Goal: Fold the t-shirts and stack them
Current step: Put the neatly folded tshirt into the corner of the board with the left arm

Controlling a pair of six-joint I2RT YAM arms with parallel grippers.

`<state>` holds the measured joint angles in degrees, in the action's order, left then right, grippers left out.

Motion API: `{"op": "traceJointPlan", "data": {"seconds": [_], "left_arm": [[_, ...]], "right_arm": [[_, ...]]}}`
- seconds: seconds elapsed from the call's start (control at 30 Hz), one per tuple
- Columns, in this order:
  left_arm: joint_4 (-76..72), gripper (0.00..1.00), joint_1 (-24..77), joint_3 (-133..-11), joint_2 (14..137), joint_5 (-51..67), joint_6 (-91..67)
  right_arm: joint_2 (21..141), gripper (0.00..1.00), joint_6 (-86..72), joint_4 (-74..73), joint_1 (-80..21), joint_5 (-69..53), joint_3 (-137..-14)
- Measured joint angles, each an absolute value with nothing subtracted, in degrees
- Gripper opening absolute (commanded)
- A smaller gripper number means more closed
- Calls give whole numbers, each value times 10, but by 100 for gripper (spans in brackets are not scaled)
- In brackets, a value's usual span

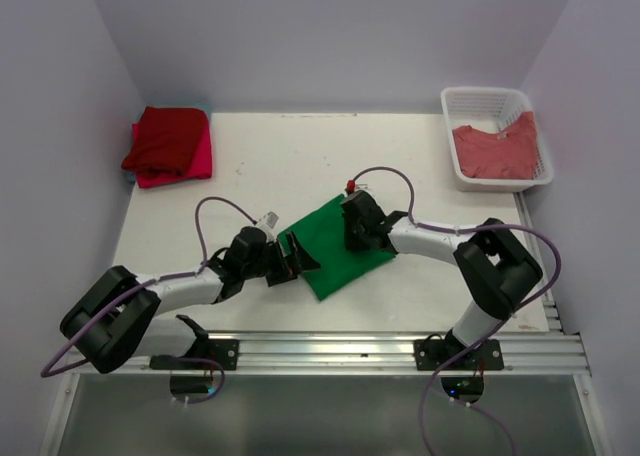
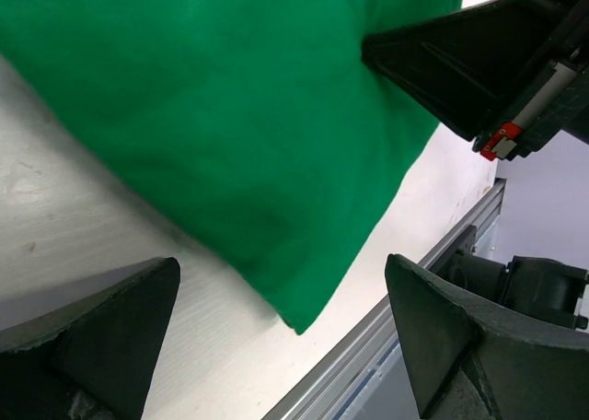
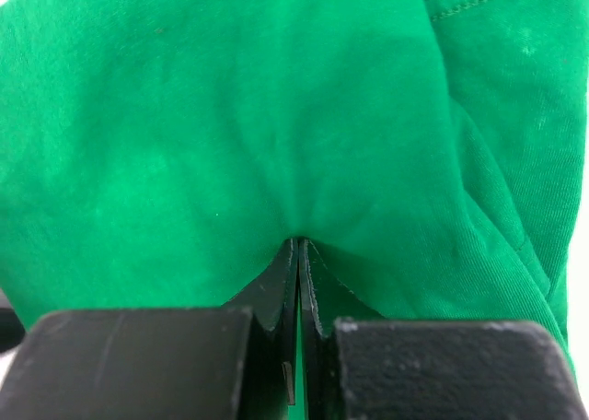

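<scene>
A folded bright green t-shirt [image 1: 345, 251] lies in the middle of the white table. My right gripper [image 1: 357, 243] is shut, with its tips [image 3: 300, 242] pressed into the green cloth [image 3: 230, 116], which puckers around them. My left gripper [image 1: 298, 259] stands wide open at the shirt's left edge. In the left wrist view the shirt's near corner [image 2: 294, 319] lies between the spread fingers of the left gripper [image 2: 281, 263], apart from both. The right gripper's fingers [image 2: 442, 61] show at the top right there. Folded red and pink t-shirts [image 1: 168, 144] are stacked at the far left. A salmon-red t-shirt [image 1: 495, 148] lies in the basket.
The white lattice basket [image 1: 480, 98] stands at the far right corner. An aluminium rail [image 1: 380, 348] runs along the table's near edge, close to the green shirt's corner. Walls close in the left, back and right sides.
</scene>
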<state>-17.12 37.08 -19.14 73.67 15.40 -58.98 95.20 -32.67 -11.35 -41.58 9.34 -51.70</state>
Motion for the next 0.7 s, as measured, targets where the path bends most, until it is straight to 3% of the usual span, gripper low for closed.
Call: {"op": "traceJointPlan", "data": {"seconds": [0.7], "left_arm": [[-212, 100, 377, -242, 814, 84, -625]], "right_arm": [[981, 0, -359, -52, -428, 79, -527]]}}
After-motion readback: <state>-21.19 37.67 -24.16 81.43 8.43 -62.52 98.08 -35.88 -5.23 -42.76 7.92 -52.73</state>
